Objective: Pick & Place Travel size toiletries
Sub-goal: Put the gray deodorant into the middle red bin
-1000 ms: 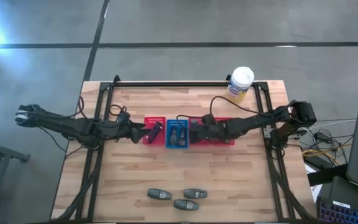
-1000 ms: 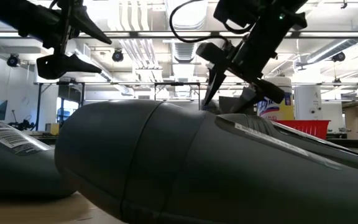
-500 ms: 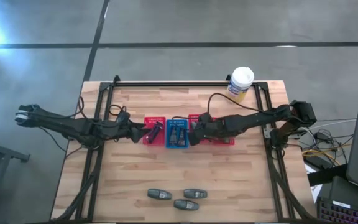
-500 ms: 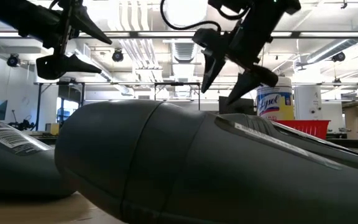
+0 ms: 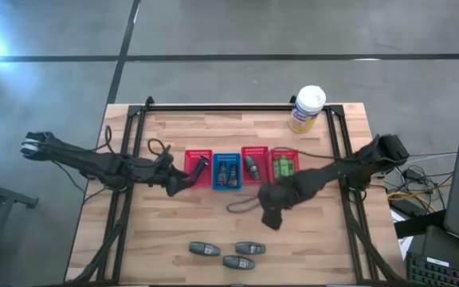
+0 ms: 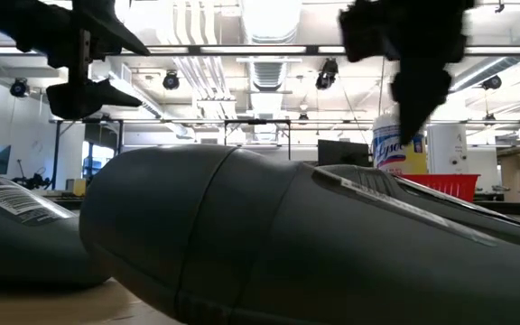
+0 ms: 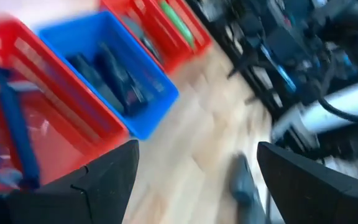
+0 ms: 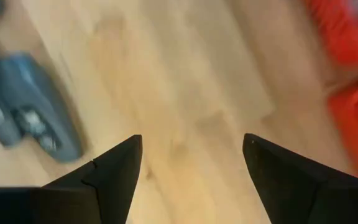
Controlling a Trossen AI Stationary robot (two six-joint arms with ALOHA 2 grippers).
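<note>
- The right gripper (image 5: 269,215) hangs over bare wood, nearer the table's front than the row of four small mesh baskets, its arm stretching back to the right edge; in the right wrist view its two dark fingers (image 8: 114,171) stand spread apart with nothing between them.
- The left gripper (image 5: 183,182) sits just at the left end of that row, by the leftmost red mesh basket (image 5: 198,155), its arm reaching in low from the table's left side; its fingers (image 7: 104,180) are parted and empty.
- The row counts three red baskets and one blue mesh basket (image 5: 227,159), second from the left.
- Three grey oval bottles (image 5: 223,255) lie clustered well in front of the row, near the table's front edge.
- Bright green small bottles (image 5: 284,167) lie in the rightmost red basket; their number cannot be told.
- Dark small bottles (image 5: 228,173) lie in the blue basket.
- One large white-and-yellow canister (image 5: 307,108) stands behind the row.
</note>
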